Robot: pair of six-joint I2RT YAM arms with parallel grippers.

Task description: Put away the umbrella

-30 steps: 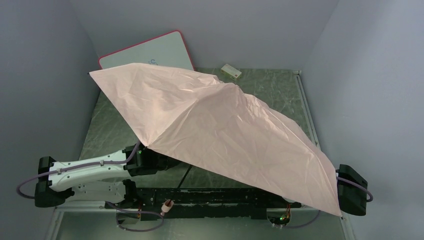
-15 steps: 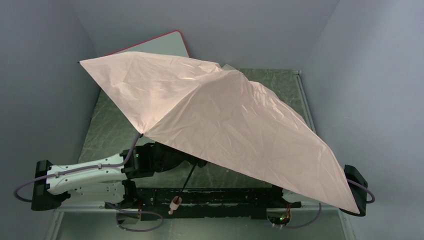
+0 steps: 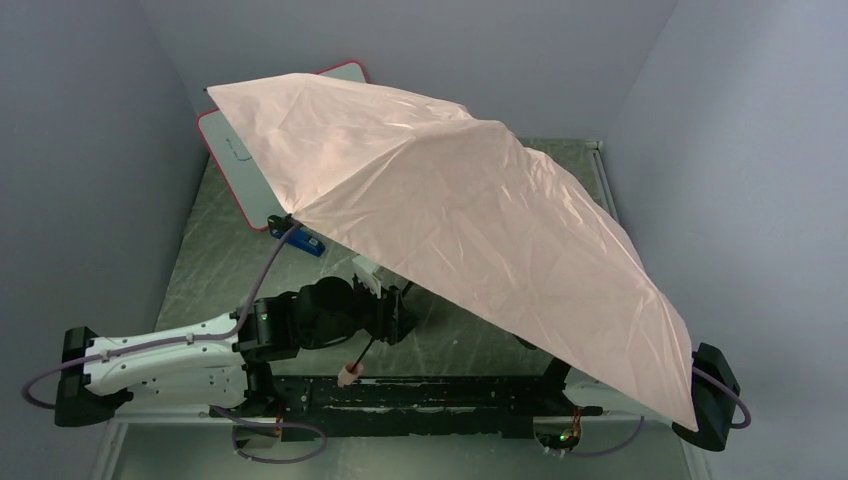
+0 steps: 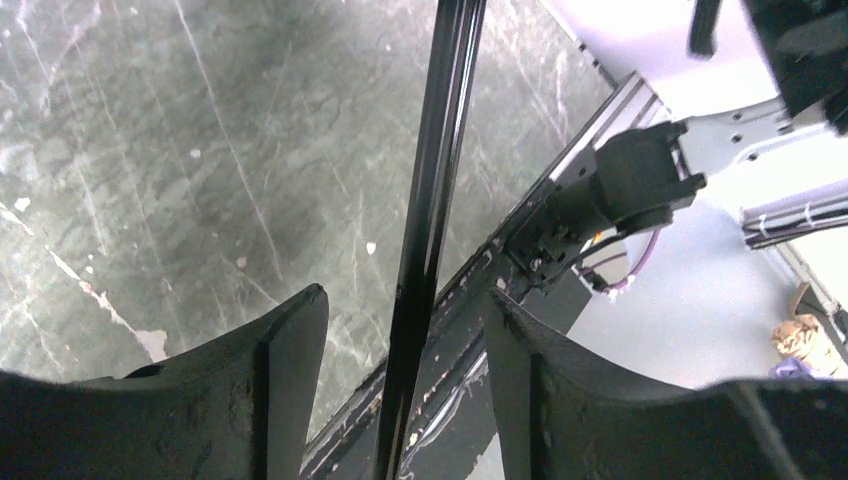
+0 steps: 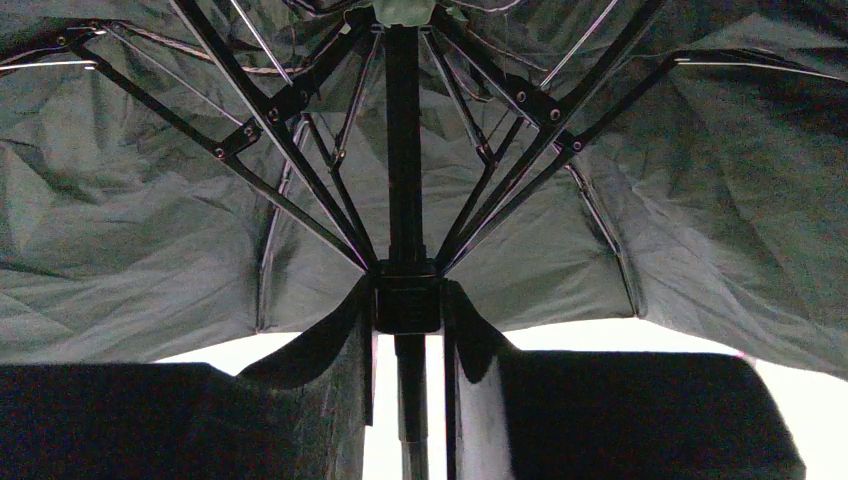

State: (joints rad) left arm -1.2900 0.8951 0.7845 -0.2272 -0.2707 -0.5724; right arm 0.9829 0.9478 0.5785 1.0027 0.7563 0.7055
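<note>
The umbrella (image 3: pixel 470 230) stands open, its pale pink canopy spanning the table from back left to front right. Its black shaft (image 3: pixel 374 341) slants down to the pale handle (image 3: pixel 348 375) near the front rail. My left gripper (image 3: pixel 392 312) is open around the shaft (image 4: pixel 430 200), with a gap on each side of it. My right gripper (image 5: pixel 407 290) is under the canopy, shut on the black runner (image 5: pixel 405 305) where the ribs (image 5: pixel 300 95) meet. In the top view the canopy hides the right gripper.
A pink-framed whiteboard (image 3: pixel 232 150) sits at the back left, partly under the canopy. A small blue object (image 3: pixel 310 243) lies by its near corner. The black front rail (image 3: pixel 440 395) and the right arm's base (image 3: pixel 712 395) are close by. Grey walls enclose three sides.
My left gripper has opened and slid further along the shaft. The canopy has swung, its left edge rising toward the back and uncovering the whiteboard. The handle has moved up from the rail.
</note>
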